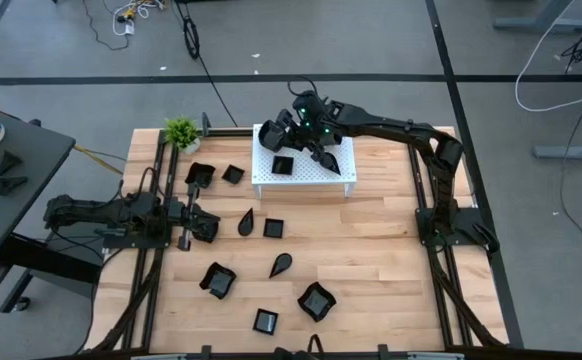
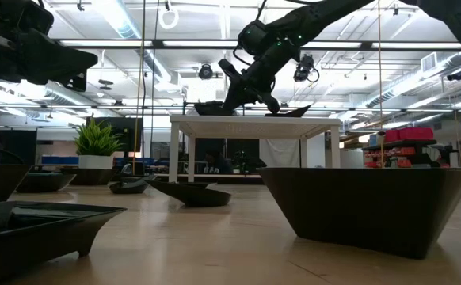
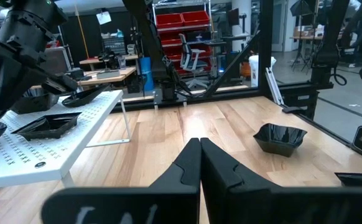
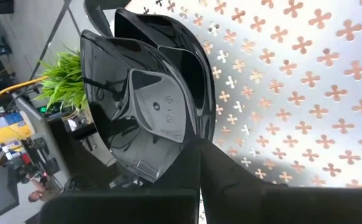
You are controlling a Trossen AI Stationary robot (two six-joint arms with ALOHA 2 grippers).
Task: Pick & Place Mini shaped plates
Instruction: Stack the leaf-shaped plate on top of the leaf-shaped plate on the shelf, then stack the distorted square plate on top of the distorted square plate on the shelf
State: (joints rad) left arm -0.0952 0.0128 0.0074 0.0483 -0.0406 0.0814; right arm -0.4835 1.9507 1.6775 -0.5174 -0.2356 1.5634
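Jaws of the right gripper [image 4: 199,163] pinch the rim of a black plate [image 4: 145,112] on the white stand [image 1: 316,178]. From above, other plates [image 1: 218,279] lie scattered on the table [image 1: 371,260]; the left gripper [image 1: 208,225] rests shut and empty at the left edge. A green plant [image 1: 181,131] stands beside the stand.

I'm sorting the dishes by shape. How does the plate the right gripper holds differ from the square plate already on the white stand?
The held plate sits base down, pinched by the shut right gripper on the white perforated stand; the square plate lies flat on it, free of any grip. The held plate has rounded, wavy edges; the other has straight sides. Both are small, glossy and black.
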